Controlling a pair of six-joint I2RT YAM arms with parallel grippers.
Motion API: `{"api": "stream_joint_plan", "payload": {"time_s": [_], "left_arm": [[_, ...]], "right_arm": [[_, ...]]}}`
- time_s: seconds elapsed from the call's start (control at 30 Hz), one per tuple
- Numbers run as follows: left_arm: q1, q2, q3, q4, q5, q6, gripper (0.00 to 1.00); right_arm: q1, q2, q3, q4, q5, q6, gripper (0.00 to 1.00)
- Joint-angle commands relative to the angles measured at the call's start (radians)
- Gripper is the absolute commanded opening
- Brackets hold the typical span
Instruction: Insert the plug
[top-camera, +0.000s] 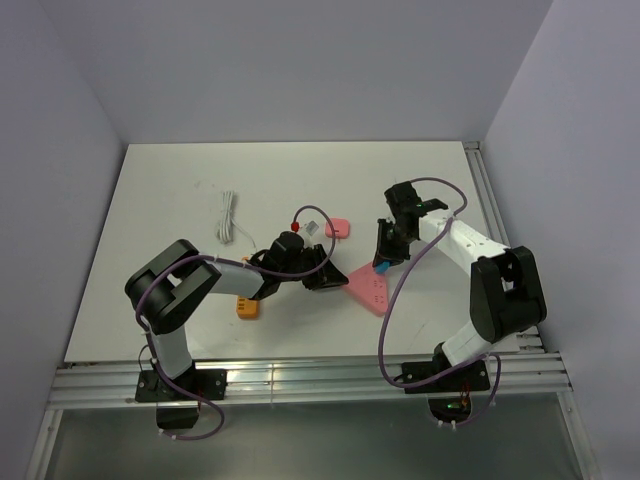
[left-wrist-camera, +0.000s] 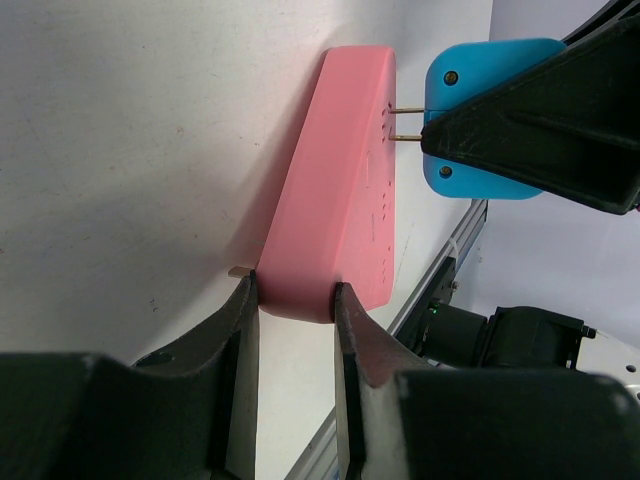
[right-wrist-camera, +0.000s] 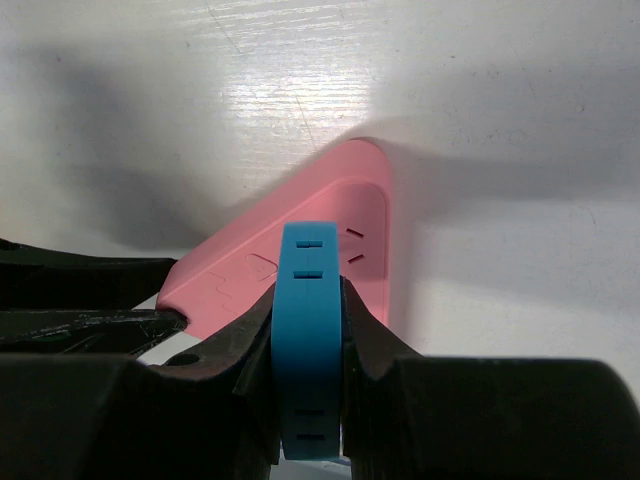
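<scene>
**Two claws, one plug**

The left claw (left-wrist-camera: 295, 292) clamps the pink socket block (left-wrist-camera: 340, 180) on the tabletop (left-wrist-camera: 130, 150). The right claw (right-wrist-camera: 310, 295) pinches the blue plug (left-wrist-camera: 478, 72), prongs (left-wrist-camera: 405, 112) touching the block's slotted face. Beyond lie a small pink plug (top-camera: 338, 228) and white cable (top-camera: 228, 220).

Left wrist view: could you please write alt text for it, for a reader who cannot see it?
The left gripper clamps the near corner of a pink socket block on the white table. Beyond, the right gripper holds a blue plug with its two metal prongs reaching the block's slotted face; whether they have entered is unclear.
</scene>
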Motion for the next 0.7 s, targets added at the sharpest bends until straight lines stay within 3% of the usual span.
{"api": "stream_joint_plan", "payload": {"time_s": [0.0,0.67], "left_arm": [[-0.004,0.019,-0.022,-0.03,-0.024,0.034,0.0],[-0.006,0.009,-0.03,-0.027,-0.025,0.033,0.0]], "right_arm": [[0.011,0.013,0.024,0.015,0.014,-0.012,0.0],[0.018,0.013,0.003,0.012,0.042,-0.009,0.0]]}}
